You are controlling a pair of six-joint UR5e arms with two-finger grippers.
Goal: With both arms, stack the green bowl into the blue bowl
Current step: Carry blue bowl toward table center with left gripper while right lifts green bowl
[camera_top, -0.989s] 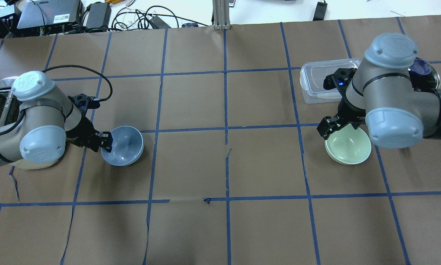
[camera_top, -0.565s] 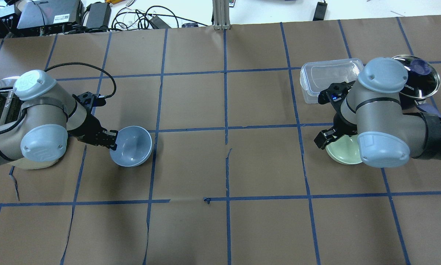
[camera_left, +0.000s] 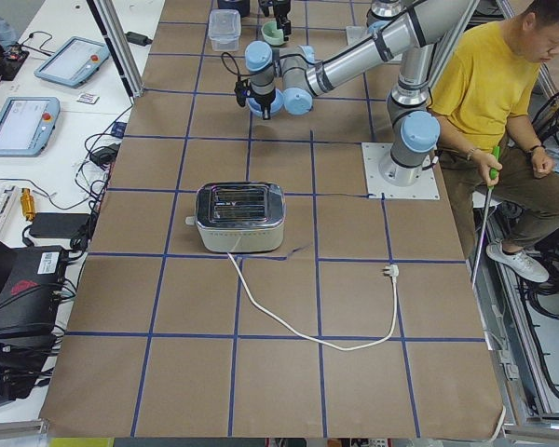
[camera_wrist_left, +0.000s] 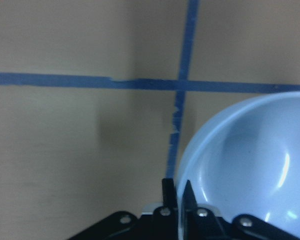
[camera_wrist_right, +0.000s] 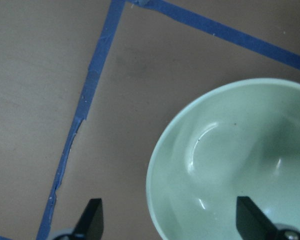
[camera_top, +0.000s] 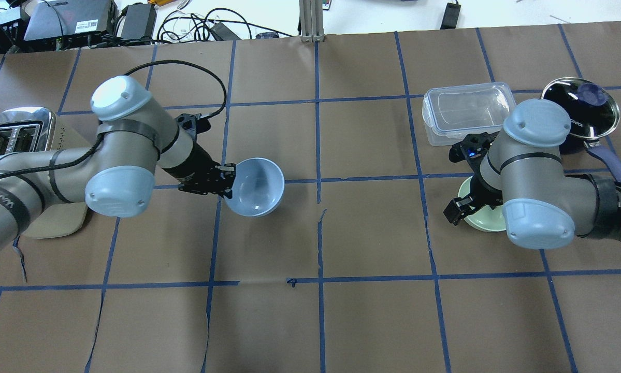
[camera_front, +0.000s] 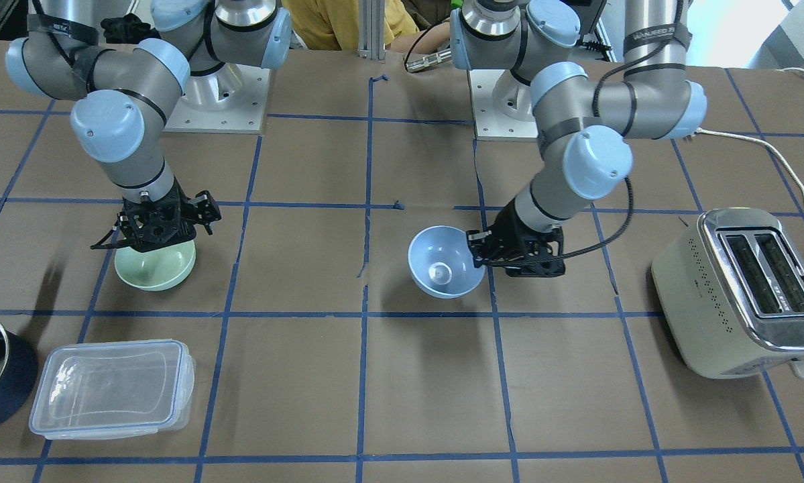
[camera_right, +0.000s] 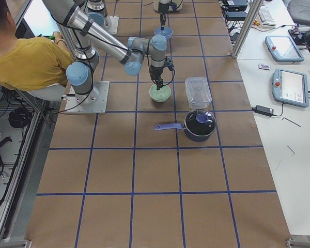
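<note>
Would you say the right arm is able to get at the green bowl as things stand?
Probably yes. The right hand hangs open directly over the green bowl, one finger outside its rim and the other over the inside, with nothing between them and the rim.

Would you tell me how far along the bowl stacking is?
Done: the left arm holds the round pale-blue plastic bowl by its rim, tilted above the table. In hand: the right arm has open jaws astride the rim of the round mint-green plastic bowl. Left: grasp, lift, stack.
</note>
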